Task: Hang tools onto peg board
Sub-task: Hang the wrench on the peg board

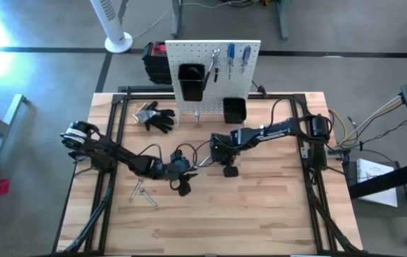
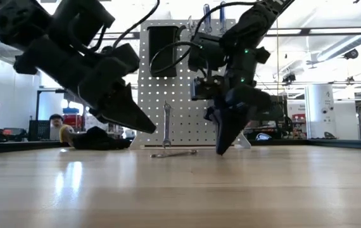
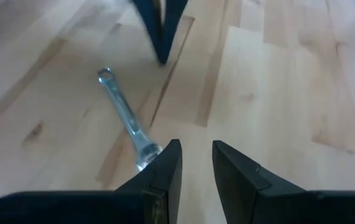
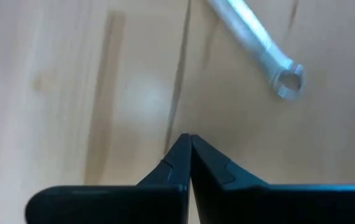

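A slim silver wrench lies flat on the wooden table between my two grippers; it also shows in the low view and the right wrist view. My left gripper is open a little and hovers above the wrench's near end, tilted toward it. Its finger hides only the edge of that end. My right gripper is shut and empty. It points down at the table just beside the wrench's ring end. The white peg board stands at the far edge with blue-handled screwdrivers hanging on it.
Two black bins hang on the board. A second wrench hangs upright low on the board. Black gloves lie at the far left. More silver tools lie near the left arm. The table's near half is bare wood.
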Controlling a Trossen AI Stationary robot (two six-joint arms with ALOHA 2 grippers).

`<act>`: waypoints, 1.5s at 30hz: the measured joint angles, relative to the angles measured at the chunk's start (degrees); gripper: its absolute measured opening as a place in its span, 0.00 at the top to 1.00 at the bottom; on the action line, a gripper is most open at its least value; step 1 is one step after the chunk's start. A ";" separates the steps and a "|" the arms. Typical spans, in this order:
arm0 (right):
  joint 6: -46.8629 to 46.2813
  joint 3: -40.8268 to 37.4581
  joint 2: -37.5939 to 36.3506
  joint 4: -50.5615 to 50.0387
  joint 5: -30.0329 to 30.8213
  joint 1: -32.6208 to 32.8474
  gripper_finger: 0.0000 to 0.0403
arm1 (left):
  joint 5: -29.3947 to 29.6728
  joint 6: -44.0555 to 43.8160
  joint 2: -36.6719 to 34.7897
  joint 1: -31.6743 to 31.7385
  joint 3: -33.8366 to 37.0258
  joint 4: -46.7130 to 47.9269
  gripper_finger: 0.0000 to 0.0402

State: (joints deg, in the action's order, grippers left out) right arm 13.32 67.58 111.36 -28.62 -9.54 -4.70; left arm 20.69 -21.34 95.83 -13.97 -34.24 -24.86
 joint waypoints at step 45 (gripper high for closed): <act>-8.39 -6.04 -7.38 9.62 2.12 0.88 1.00 | 8.74 -5.97 11.56 -4.30 -5.32 -1.50 0.56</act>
State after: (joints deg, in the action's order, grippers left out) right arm 4.93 61.54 103.98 -19.00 -7.42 -3.81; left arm 29.43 -27.31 107.39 -18.26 -39.55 -26.36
